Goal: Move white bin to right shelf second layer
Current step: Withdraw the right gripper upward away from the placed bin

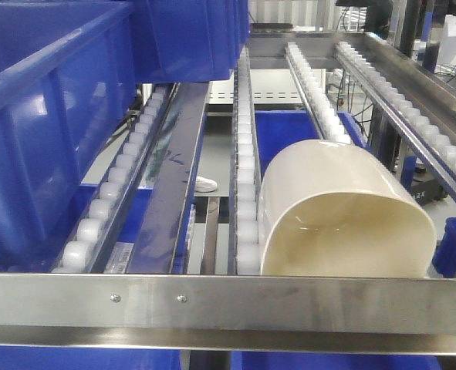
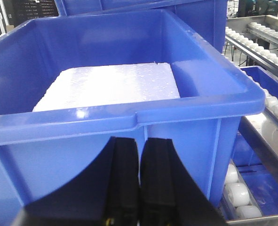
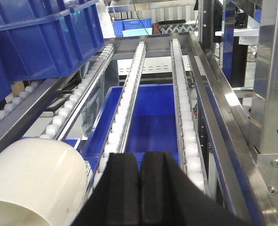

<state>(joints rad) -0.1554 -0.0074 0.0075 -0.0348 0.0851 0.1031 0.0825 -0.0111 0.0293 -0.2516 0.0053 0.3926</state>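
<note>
From the front-facing camera I see the white bin (image 1: pixel 343 212) lying tipped on its side on the right shelf second layer (image 1: pixel 247 177), its open mouth facing me and its lower rim touching the flat steel front bar (image 1: pixel 228 302). It sits between two roller rails, just right of the middle one. I count four roller rails across this level, two screws in the front bar, and two large blue crates (image 1: pixel 58 131) resting on the left rails. No gripper shows in this view.

My left wrist camera shows the left gripper (image 2: pixel 139 183) with its two black fingers pressed together, holding nothing. Straight ahead of it stands one blue crate (image 2: pixel 129 108) with a single white foam slab (image 2: pixel 113 87) lying inside. A second blue crate (image 2: pixel 143 4) sits behind it.

My right wrist camera shows the right gripper (image 3: pixel 139 188), fingers also closed against each other and empty. The white bin (image 3: pixel 33 181) is at lower left, just beside the gripper but apart from it. Two roller rails run away ahead, with one blue crate (image 3: pixel 150 115) on the level below.

I judge the placing step essentially complete: the bin is on the rollers and neither gripper holds it. The next move calls for drawing the right arm straight back without brushing the bin, which could roll on its curved wall
</note>
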